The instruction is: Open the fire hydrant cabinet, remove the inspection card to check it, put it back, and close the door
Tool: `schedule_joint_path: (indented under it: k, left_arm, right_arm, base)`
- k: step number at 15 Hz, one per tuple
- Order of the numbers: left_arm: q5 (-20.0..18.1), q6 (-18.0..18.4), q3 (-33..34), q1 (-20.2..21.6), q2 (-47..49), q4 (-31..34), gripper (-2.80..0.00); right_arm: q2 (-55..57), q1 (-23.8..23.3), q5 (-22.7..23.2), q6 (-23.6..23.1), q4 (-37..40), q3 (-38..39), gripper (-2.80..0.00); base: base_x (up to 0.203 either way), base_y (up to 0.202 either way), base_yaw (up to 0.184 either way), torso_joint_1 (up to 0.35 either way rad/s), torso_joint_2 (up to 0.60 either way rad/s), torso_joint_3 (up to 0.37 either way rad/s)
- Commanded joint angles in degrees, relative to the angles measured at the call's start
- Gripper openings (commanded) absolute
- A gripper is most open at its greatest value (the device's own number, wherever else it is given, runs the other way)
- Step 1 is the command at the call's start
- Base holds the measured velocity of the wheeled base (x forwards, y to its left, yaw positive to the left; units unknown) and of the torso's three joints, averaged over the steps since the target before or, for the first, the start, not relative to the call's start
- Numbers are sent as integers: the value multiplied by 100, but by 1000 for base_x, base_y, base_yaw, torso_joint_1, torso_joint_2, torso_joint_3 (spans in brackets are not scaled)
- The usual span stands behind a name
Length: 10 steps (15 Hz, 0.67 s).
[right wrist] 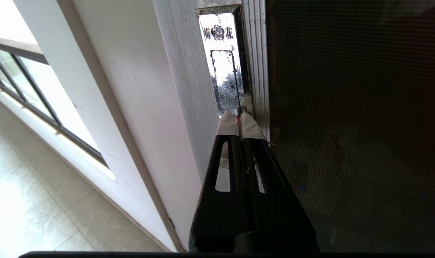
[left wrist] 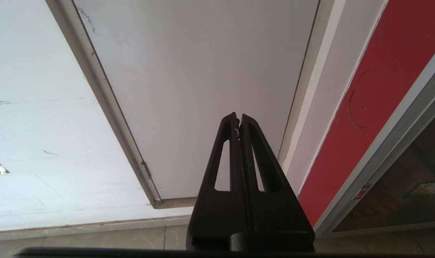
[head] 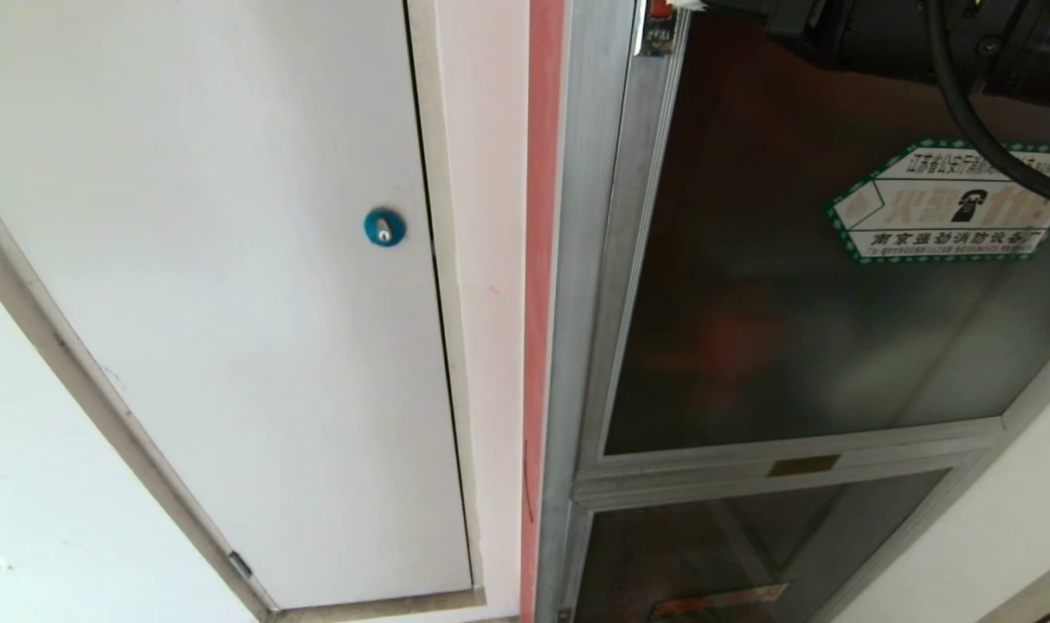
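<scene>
claw tips of the right claw (right wrist: 239, 123), pressed together and wrapped in pale tape, sit at the recessed pull in the frame of the door (right wrist: 346, 107). the door looks shut over the fire hydrant cabinet (head: 576, 260), so opening seems the step in hand; next, hook the recess and pull outward. the inspection card is not visible. the left claw (left wrist: 239, 120) hangs closed, empty, near the white panel door (head: 230, 303).

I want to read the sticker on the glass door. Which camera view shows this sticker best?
The head view shows the sticker best: it is on the dark glass door, facing the camera, with only a black cable crossing its upper right part. The left wrist view and the right wrist view do not show it.
</scene>
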Motion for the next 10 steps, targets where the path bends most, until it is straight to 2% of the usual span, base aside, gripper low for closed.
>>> schedule_joint_path:
  k: [1, 6, 10]
  left_arm:
    - [0, 0, 0, 0, -3, 0, -280]
    - [0, 0, 0, 0, 5, 0, -280]
    - [0, 0, 0, -8, 5, 0, -280]
  right_arm:
    - [-68, 46, 12, 2, -2, 4, -280]
    - [-227, 273, 4, 9, 7, 40, -280]
    - [-175, 265, -60, 10, -2, 34, -280]
  base:
    - [0, 0, 0, 0, 0, 0]
    - [0, 0, 0, 0, 0, 0]
    - [0, 0, 0, 0, 0, 0]
